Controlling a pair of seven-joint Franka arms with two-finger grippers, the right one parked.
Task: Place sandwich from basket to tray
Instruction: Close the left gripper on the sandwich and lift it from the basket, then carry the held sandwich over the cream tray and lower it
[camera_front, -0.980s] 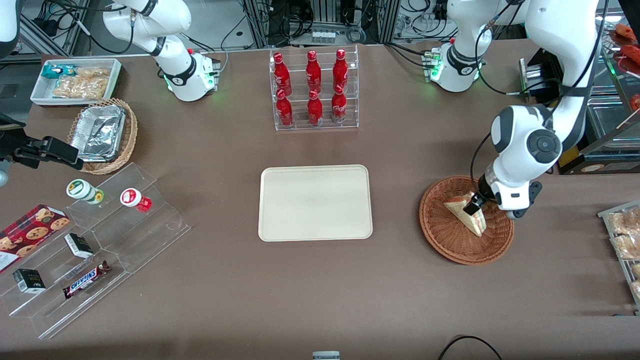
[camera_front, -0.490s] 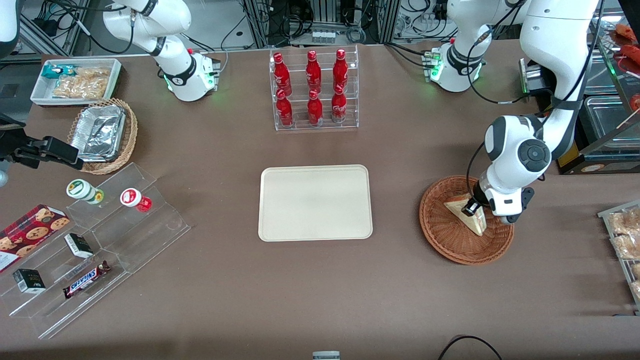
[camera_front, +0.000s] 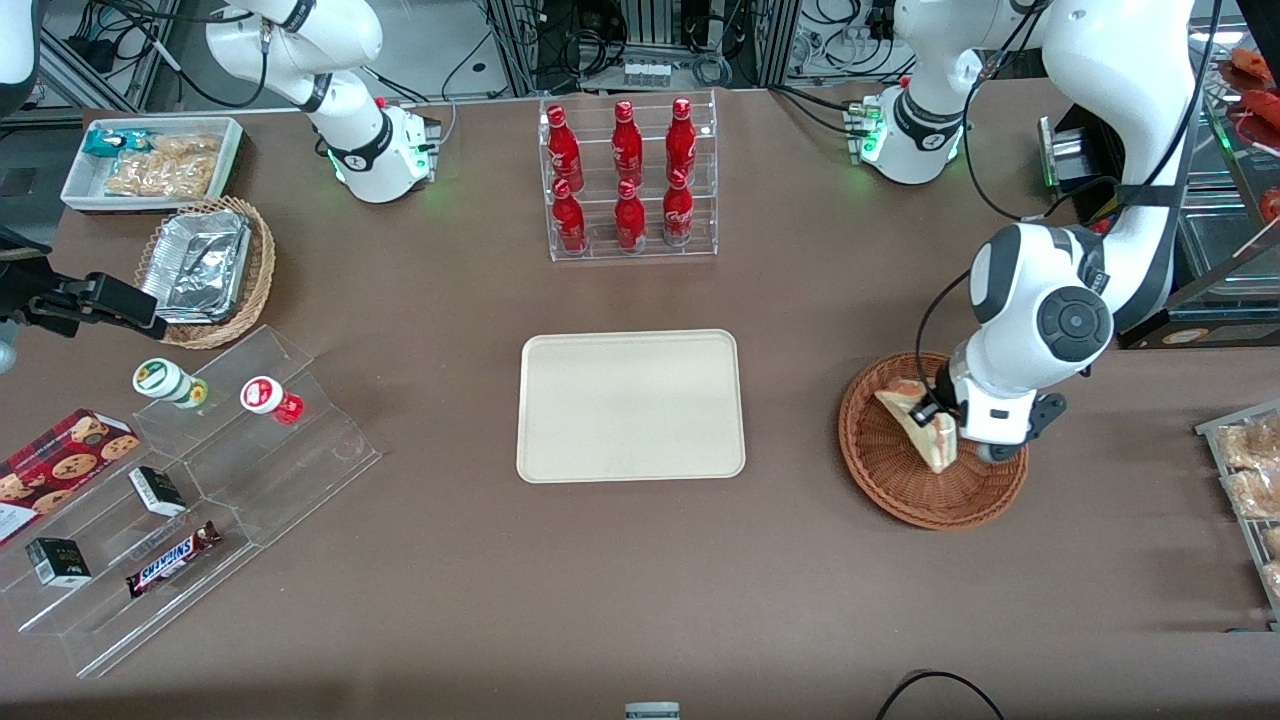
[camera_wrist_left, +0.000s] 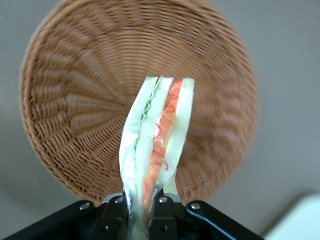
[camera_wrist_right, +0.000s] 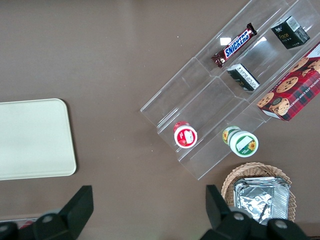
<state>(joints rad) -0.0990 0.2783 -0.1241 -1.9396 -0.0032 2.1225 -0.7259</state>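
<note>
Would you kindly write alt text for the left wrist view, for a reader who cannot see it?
The left arm's tool is shut on the sandwich, a white-bread wedge with green and red filling, still resting in the round brown wicker basket. Brown table surrounds the basket, with a corner of the cream tray showing.

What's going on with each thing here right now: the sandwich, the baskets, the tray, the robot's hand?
Sandwich: held by one end, still in the basket.
Basket: the sandwich resting in it.
Tray: bare.
Hand: shut on the sandwich, above the basket.
Tan basket: holds foil trays.
</note>
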